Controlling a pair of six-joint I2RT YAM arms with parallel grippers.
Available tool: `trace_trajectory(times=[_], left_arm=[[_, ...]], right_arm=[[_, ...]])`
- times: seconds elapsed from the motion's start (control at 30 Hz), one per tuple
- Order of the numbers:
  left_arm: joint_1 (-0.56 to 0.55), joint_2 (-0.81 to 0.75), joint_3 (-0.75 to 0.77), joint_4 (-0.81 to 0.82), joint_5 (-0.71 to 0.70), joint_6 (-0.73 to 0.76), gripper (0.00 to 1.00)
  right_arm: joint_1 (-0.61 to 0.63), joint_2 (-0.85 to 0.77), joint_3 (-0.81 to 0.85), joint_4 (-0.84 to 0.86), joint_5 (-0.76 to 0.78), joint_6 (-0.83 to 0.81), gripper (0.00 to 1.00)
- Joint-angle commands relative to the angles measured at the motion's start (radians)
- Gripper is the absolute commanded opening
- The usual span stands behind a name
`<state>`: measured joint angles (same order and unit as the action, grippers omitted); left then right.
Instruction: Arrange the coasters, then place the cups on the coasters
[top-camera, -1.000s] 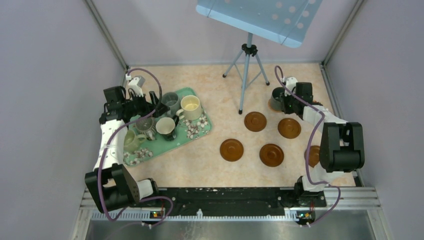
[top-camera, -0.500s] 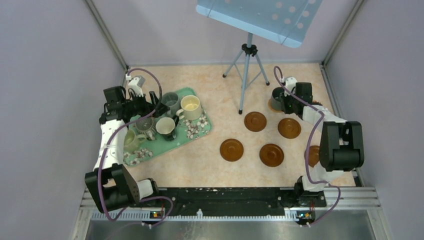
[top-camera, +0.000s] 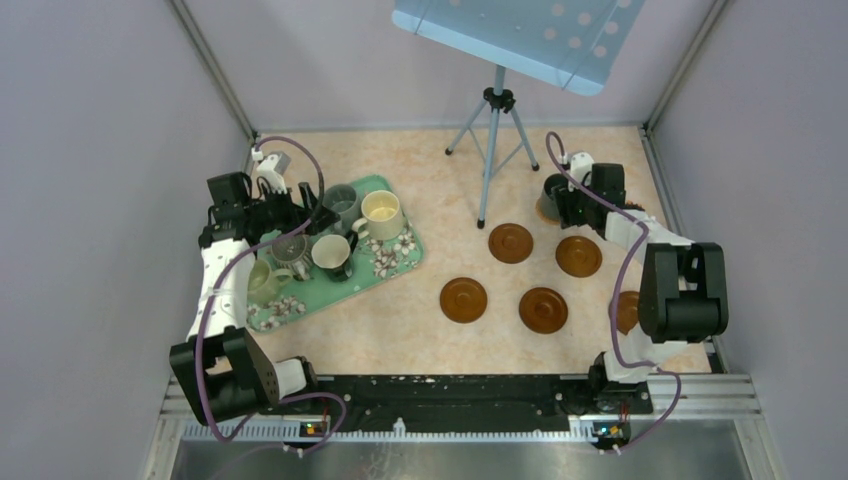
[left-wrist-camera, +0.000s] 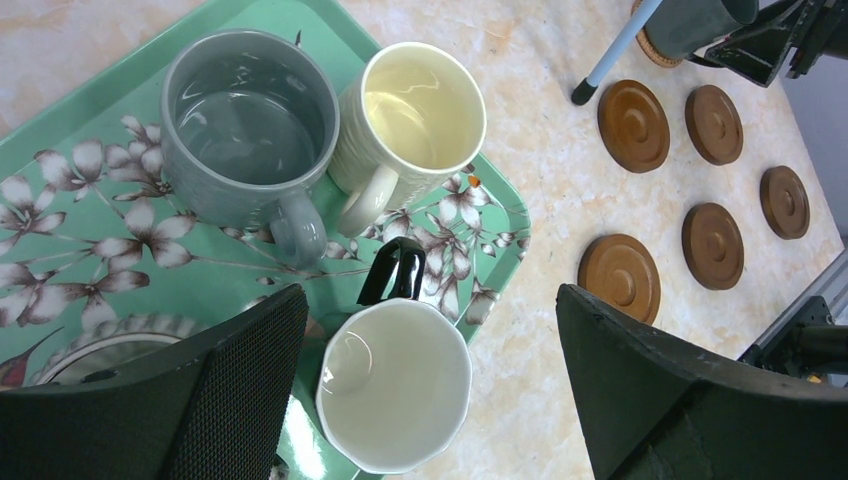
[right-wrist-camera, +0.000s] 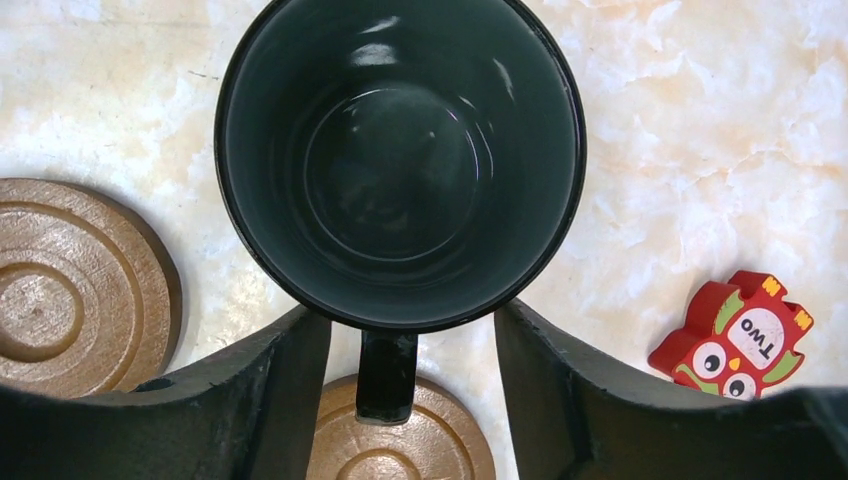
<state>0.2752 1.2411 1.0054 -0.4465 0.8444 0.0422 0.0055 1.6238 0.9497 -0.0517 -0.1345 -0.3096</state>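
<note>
A dark green cup (top-camera: 553, 195) (right-wrist-camera: 400, 160) stands upright at the far right on a coaster whose edge (left-wrist-camera: 652, 47) shows under it. My right gripper (top-camera: 566, 206) (right-wrist-camera: 410, 318) is open, one finger on each side of the cup's handle (right-wrist-camera: 387, 380), with gaps on both sides. More coasters (top-camera: 511, 242) (top-camera: 578, 256) (top-camera: 463, 299) lie bare on the table. Several cups stand on the green floral tray (top-camera: 400, 265). My left gripper (top-camera: 303, 207) (left-wrist-camera: 430, 330) hangs open over the dark cup with a cream inside (left-wrist-camera: 395, 385).
A red owl block (right-wrist-camera: 735, 335) lies right of the dark green cup. A tripod stand (top-camera: 493, 150) with a blue panel rises at the back centre. Another coaster (top-camera: 626, 310) is partly hidden by the right arm. Walls close in on both sides.
My right gripper has opened and let go of the dark green cup's handle. The cup has stayed in place on its coaster. The left arm has not moved.
</note>
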Motion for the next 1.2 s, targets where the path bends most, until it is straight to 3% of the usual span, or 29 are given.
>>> trace_trajectory(times=[0.0, 0.13, 0.37, 0.6, 0.9, 1.17], left_arm=[[0.007, 0.008, -0.001, 0.034, 0.038, 0.001, 0.99], [0.007, 0.011, 0.004, 0.023, 0.05, 0.018, 0.99], [0.007, 0.012, 0.026, -0.027, 0.042, 0.074, 0.99], [0.007, 0.027, 0.059, -0.101, 0.025, 0.132, 0.99], [0.007, 0.086, 0.088, -0.152, -0.055, 0.128, 0.99], [0.009, 0.122, 0.108, -0.17, -0.081, 0.115, 0.99]], right_arm=[[-0.001, -0.065, 0.058, -0.027, -0.032, -0.01, 0.64], [-0.001, -0.117, 0.077, -0.087, -0.052, -0.017, 0.73], [0.004, -0.197, 0.16, -0.246, -0.168, -0.002, 0.76], [0.201, -0.231, 0.211, -0.338, -0.291, -0.051, 0.76], [0.54, -0.042, 0.346, -0.282, -0.417, -0.215, 0.76], [0.695, 0.235, 0.647, -0.294, -0.575, -0.469, 0.76]])
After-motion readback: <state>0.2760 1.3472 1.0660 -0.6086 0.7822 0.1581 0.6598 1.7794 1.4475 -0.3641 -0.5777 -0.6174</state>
